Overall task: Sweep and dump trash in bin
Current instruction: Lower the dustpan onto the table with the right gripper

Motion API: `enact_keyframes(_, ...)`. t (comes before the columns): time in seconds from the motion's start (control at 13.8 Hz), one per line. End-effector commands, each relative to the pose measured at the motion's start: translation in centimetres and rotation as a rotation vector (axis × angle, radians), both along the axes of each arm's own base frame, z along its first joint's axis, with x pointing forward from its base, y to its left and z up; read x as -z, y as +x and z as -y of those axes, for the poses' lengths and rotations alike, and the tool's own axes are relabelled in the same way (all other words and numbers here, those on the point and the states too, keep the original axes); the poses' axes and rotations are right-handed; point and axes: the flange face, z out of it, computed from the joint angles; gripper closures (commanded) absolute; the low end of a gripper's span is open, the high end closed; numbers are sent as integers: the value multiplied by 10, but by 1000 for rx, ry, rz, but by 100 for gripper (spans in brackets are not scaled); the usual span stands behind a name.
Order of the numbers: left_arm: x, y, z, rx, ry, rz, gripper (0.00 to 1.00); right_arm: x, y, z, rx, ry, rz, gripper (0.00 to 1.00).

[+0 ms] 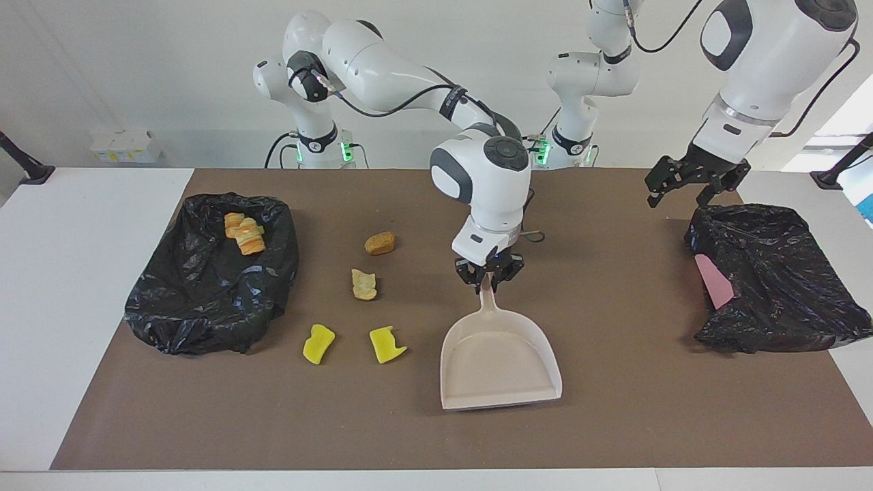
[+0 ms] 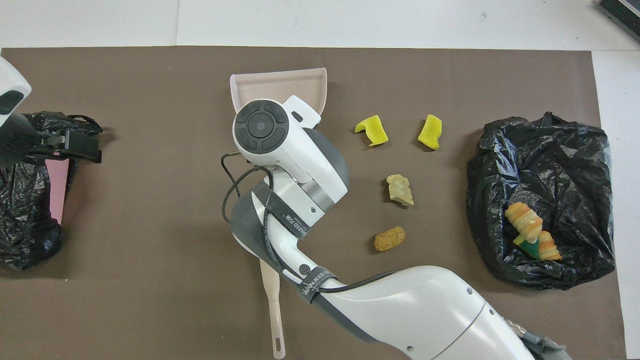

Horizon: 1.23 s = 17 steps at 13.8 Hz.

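Two crumpled black plastic bags sat on the brown surface: one [image 1: 211,286] toward the right arm's end held orange spongy chunks [image 1: 243,234]; the other [image 1: 777,279], under the left hand [image 1: 689,191] with its fingers apart, held a flat pink piece [image 1: 715,281]. The right hand [image 1: 488,276] was clamped on the pale pink plastic dustpan [image 1: 498,361]'s handle. Four loose foam scraps [image 1: 372,284] lay beside that hand, probably featherlight, squishy, easier scooped than pinched.

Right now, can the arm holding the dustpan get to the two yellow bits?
Probably yes. The right gripper grips the dustpan by its handle, and both yellow bits lie beside the pan on bare mat, toward the right arm's end, with nothing between them.
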Motion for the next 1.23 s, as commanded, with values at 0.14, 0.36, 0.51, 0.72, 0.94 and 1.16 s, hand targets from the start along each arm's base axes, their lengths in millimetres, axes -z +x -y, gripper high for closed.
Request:
enact_keyframes(0.14, -5, -3, -1, 11, 19, 1, 0, 9, -7, -20, 26, 47, -23, 100)
enact_keyframes(0.36, -5, -3, -1, 12, 19, 1, 0, 23, -17, -28, 65, 36, -42, 96)
enact_keyframes(0.51, -5, -3, -1, 11, 19, 1, 0, 29, -21, -29, 75, 32, -56, 89)
enact_keyframes(0.72, -5, -3, -1, 11, 19, 1, 0, 25, -25, -31, 73, 31, -64, 79)
enact_keyframes(0.94, -5, -3, -1, 11, 19, 1, 0, 21, -27, -32, 75, 37, -65, 71)
enact_keyframes(1.16, -5, -3, -1, 11, 19, 1, 0, 32, -30, -31, 74, 33, -84, 60)
